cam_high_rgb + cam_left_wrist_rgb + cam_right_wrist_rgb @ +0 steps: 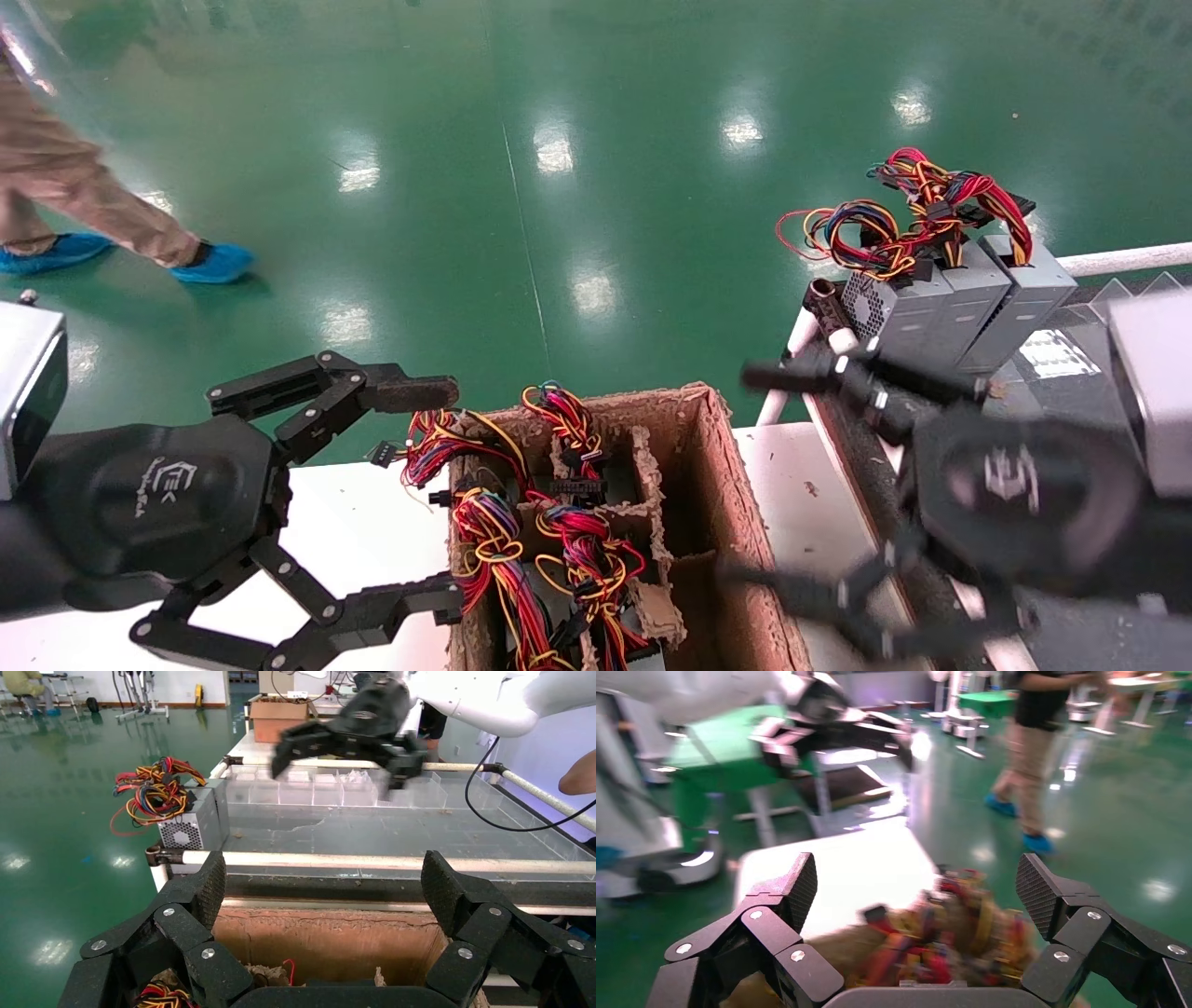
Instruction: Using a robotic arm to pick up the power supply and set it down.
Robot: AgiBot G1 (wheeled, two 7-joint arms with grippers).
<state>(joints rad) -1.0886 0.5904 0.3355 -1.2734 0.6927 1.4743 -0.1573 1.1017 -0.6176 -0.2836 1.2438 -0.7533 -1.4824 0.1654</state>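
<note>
Cardboard walls of a divided box (717, 466) stand between our two grippers, its left and middle cells stuffed with red, yellow and black wire bundles (573, 550). Our right gripper (745, 475), the one with the pale-grey wrist block, hovers over the box's right side with fingers (792, 376) spread wide and nothing between them; it is smeared in the head view. From its wrist we see the wire tangle (933, 941) below the open fingers (789, 888). Our left gripper (438, 494) sits at the box's left edge above the white table (363, 531), also spread open and empty. We cannot pick out a power supply body among the wires in the box. Three grey supplies (959, 303) stand side by side on the conveyor (1052, 359) to the right, wires on top. A person's legs in blue shoe covers (214, 264) cross the green floor.
</note>
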